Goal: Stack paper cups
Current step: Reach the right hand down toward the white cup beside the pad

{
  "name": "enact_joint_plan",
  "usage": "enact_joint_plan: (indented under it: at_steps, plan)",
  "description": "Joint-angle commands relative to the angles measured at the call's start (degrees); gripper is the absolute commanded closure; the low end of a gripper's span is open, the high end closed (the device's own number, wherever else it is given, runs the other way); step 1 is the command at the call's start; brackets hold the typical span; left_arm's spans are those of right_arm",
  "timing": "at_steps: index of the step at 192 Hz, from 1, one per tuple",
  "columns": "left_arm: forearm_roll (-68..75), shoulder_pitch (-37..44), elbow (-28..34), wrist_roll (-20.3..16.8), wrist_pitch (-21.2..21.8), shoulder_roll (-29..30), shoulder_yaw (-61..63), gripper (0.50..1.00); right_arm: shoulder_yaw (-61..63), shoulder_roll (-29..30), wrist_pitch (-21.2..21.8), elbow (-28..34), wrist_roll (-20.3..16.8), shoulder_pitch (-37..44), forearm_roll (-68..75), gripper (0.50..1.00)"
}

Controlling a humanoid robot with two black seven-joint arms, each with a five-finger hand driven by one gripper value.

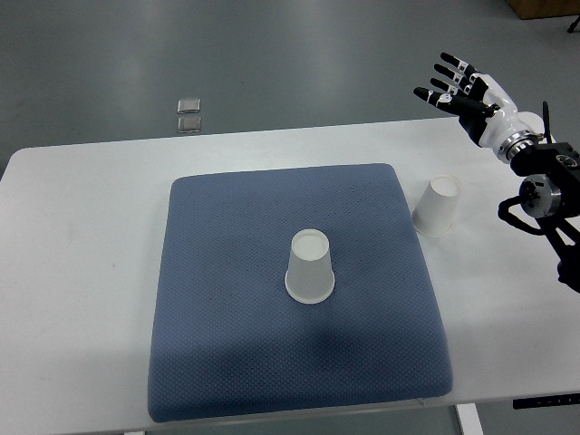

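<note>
One white paper cup (310, 266) stands upside down near the middle of the blue mat (227, 299). A second white cup (438, 206) stands upside down on the white table just off the mat's right edge. My right hand (450, 84) is raised above the table's far right corner, fingers spread and holding nothing, well up and to the right of the second cup. The left arm does not show.
The white table (82, 272) ends close to the mat at the front. Two small square metal plates (189, 114) lie on the grey floor beyond the far edge. My right forearm (544, 181) hangs over the table's right edge.
</note>
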Motion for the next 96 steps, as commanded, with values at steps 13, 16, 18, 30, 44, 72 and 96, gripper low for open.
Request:
enact_joint_plan:
  at_steps: [13, 16, 18, 30, 44, 72, 96]
  plan:
    - [0.1, 0.0, 0.0, 0.0, 0.0, 0.0, 0.0, 0.500, -7.0, -6.7, 5.7, 2.4, 0.3, 0.6, -2.9, 0.572]
    - [0.0, 0.0, 0.0, 0.0, 0.0, 0.0, 0.0, 0.500, -8.0, -7.7, 6.3, 2.7, 0.6, 1.0, -3.9, 0.572]
    - [0.0, 0.0, 0.1, 0.0, 0.0, 0.0, 0.1, 0.500, -8.6, -8.2, 6.7, 2.8, 0.8, 1.2, -4.6, 0.574]
    - [0.0, 0.0, 0.1, 0.0, 0.0, 0.0, 0.0, 0.500, -12.3, -10.7, 8.2, 2.9, 2.5, 2.3, -9.6, 0.574]
    - [0.0, 0.0, 0.0, 0.0, 0.0, 0.0, 0.0, 0.500, -16.0, -13.0, 8.9, 3.1, 4.2, 3.4, -16.6, 0.574]
    - [0.0, 0.0, 0.0, 0.0, 0.0, 0.0, 0.0, 0.500, -19.8, -16.3, 9.3, 3.3, 5.1, 5.3, -26.2, 0.574]
    - [0.0, 0.0, 0.1, 0.0, 0.0, 0.0, 0.0, 0.500, -24.1, -18.7, 11.6, 3.3, 5.3, 8.4, -29.6, 0.574]
